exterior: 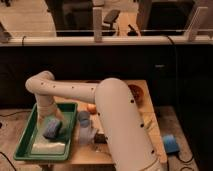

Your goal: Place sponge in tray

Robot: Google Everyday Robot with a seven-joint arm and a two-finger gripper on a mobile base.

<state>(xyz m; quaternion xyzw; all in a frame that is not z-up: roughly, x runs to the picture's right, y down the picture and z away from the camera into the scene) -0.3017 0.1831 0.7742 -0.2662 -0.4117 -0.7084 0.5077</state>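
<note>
The sponge (52, 128), a small blue block, lies inside the tray (30, 145), about at its middle and toward the 12 o'clock half of the shiny green floor. The gripper (56, 118) hangs just above the sponge at its 1 o'clock side, under the white arm that reaches across from 3 o'clock; whether it is clenched on the sponge or released cannot be told. At the 6 o'clock end of the tray is a pale glare of light. The tray sits on the 9 o'clock end of the wooden worktop (152, 137). Just beside the tray's 3 o'clock rim stands a translucent bluish cup (84, 119), and an orange round thing (91, 108) lies near it at 1 o'clock. A brown bowl (136, 92) stands at the worktop's far 3 o'clock corner.
</note>
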